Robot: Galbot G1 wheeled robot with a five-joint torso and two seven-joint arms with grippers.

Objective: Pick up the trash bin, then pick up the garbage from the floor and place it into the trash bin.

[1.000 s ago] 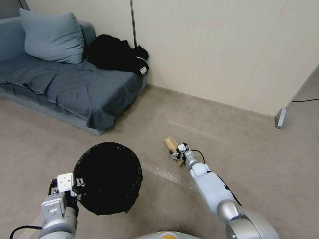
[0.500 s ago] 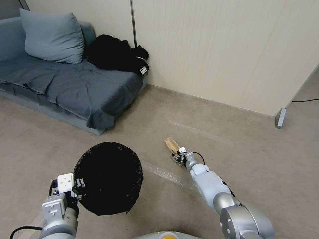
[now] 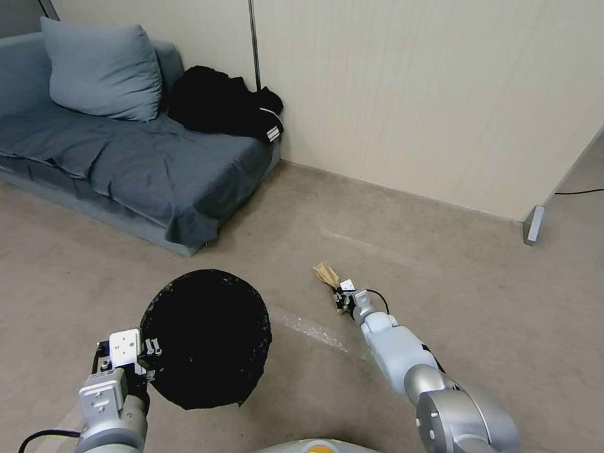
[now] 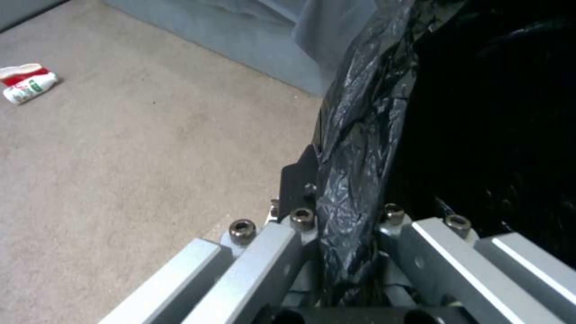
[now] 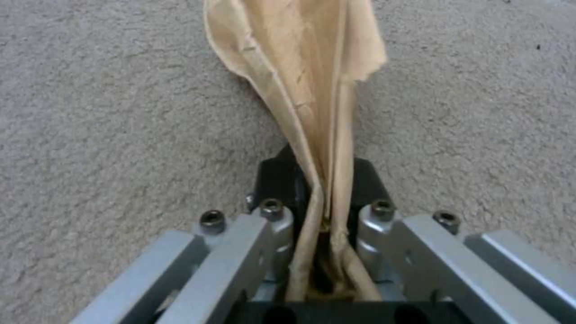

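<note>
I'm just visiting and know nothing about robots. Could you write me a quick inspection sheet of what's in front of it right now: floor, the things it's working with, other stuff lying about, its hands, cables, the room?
Surface: beige carpet floor, with a pale streak in front of the robot.
Job's things: trash bin lined with a black bag, held up at its rim; tan paper pinched at one end.
Clutter: a red-and-white packet with green print lies on the floor.
Hands: left hand shut on the bin's bagged rim; right hand shut on the paper, low by the floor.
Cables: black cable on the floor at the far right.
Surroundings: grey sofa with a cushion and black clothing; cream wall behind.
</note>
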